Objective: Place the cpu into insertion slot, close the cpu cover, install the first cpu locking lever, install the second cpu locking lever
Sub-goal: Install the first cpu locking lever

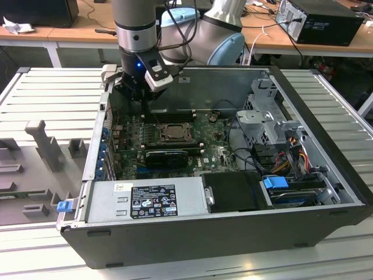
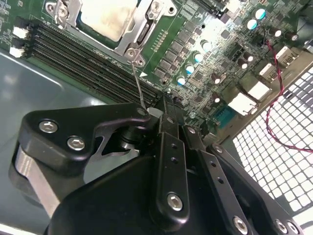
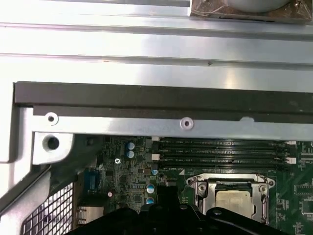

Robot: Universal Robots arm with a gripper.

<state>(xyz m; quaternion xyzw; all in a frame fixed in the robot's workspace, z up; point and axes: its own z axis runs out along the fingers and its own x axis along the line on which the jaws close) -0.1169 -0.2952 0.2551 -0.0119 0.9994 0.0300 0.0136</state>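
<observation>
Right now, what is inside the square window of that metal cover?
The tan cpu fills the window of the cover, seen in both wrist views. Whatever lies beneath the cpu is hidden by it.

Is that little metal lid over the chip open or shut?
Shut: in the first wrist view the cpu cover lies flat, framing the cpu in its window.

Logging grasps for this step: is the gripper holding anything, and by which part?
Cannot tell for sure. The thin locking lever meets the gripper with its free end, but whether it is gripped there is hidden.
</observation>
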